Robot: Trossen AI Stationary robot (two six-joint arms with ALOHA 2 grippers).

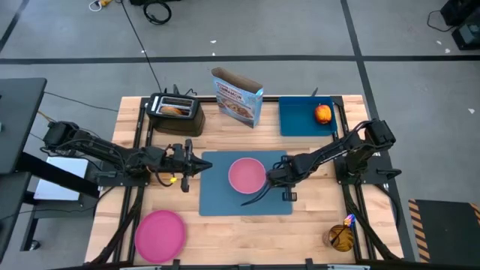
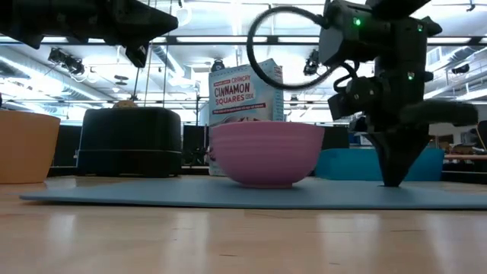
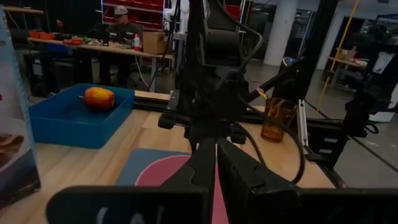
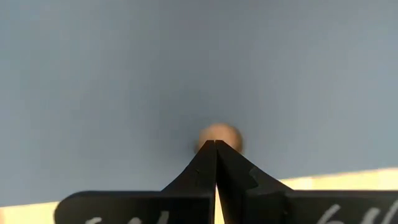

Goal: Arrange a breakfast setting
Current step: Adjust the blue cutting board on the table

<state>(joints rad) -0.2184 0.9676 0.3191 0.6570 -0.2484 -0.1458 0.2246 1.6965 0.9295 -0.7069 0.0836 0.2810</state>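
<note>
1. pink bowl (image 1: 247, 175) sits on the blue placemat (image 1: 225, 201): that much looks done.
2. right gripper (image 1: 276, 178), fingers pressed together and holding nothing, points down at the mat just beside the bowl.
3. left gripper (image 1: 204, 165), fingers together, waits at the mat's edge.
4. left to place: pink plate (image 1: 160, 235), apple (image 1: 322, 113) in the blue tray (image 1: 296, 120), cup (image 1: 340, 235) with spoon (image 1: 348, 222).
</note>
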